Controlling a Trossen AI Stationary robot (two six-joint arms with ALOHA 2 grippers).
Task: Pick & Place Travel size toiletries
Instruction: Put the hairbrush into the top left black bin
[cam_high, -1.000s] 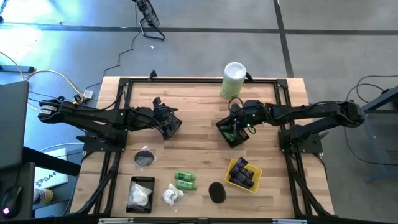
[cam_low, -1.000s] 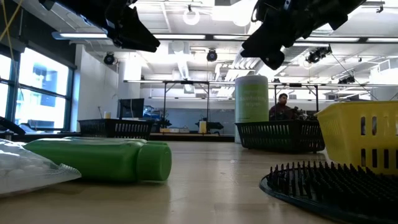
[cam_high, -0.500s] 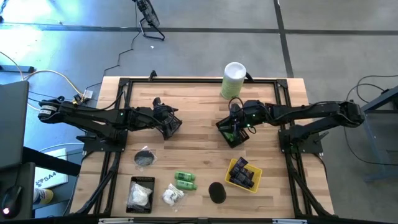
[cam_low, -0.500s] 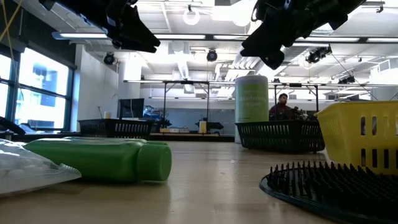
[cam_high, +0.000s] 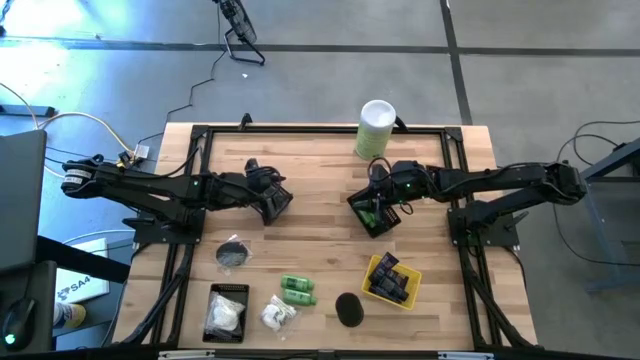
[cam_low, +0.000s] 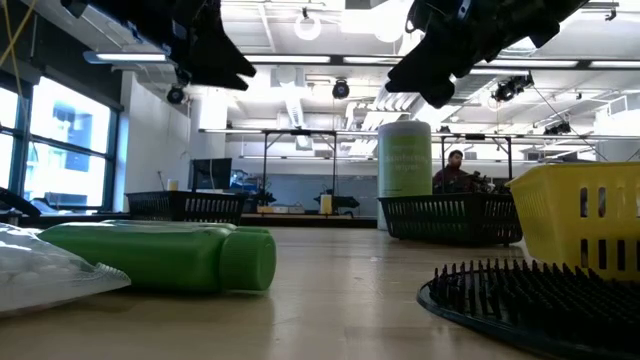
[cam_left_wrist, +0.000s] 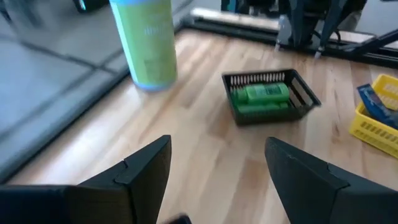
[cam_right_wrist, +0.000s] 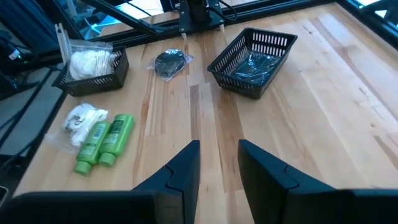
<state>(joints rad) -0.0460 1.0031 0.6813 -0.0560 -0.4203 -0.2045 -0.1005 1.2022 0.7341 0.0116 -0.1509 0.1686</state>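
High view, left gripper fingers spread and empty over a black basket, right gripper fingers narrowly parted, empty, above another black basket holding green bottles, two more green bottles lying side by side near the table's front edge.

We see two matte black jointed arms, the left arm and right arm, each ending in angular dark fingers.
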